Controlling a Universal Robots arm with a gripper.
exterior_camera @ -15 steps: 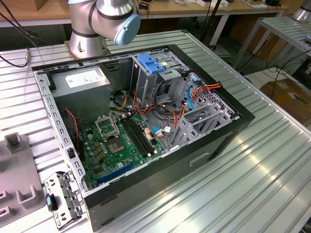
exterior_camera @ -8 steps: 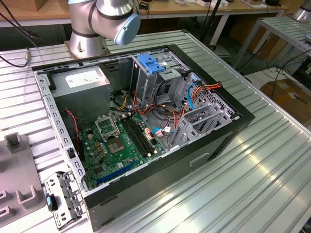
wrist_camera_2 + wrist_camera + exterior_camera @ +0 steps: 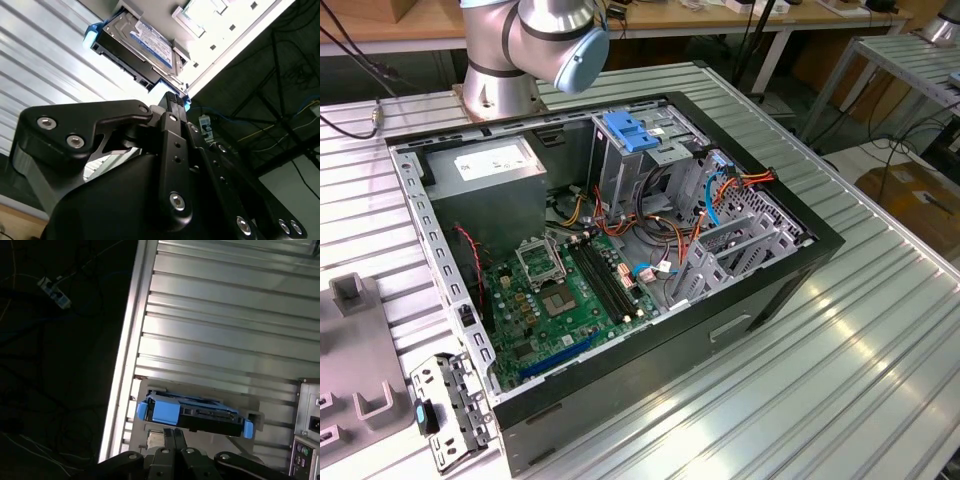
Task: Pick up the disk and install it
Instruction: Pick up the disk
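Your gripper (image 3: 173, 431) hangs near the left edge of the ribbed metal desk (image 3: 225, 315), with dark floor and loose cables beyond that edge. In both wrist views its two slim black fingers (image 3: 176, 100) are pressed together with nothing between them.

The disk (image 3: 197, 412) stands upright, label facing sideways, in a grey cradle (image 3: 210, 392) at that edge of the desk. It sits just beyond the fingertips, close to them; I can't tell whether they touch it. The end with the black connectors faces the gripper (image 3: 173, 97), with a blue rail at each side, so I judge the long axis of the disk (image 3: 142, 42) runs away from the fingers rather than across them.

In the exterior view, the open computer case (image 3: 770, 290) lies on its side on the desk (image 3: 820, 380). Inside it are a green motherboard (image 3: 560, 300), a grey power supply (image 3: 485, 165) toward the exterior view's left, orange and blue cables, and a metal drive cage with a blue handle (image 3: 630, 130) at the far side. Whether its bay is free, I can't tell.
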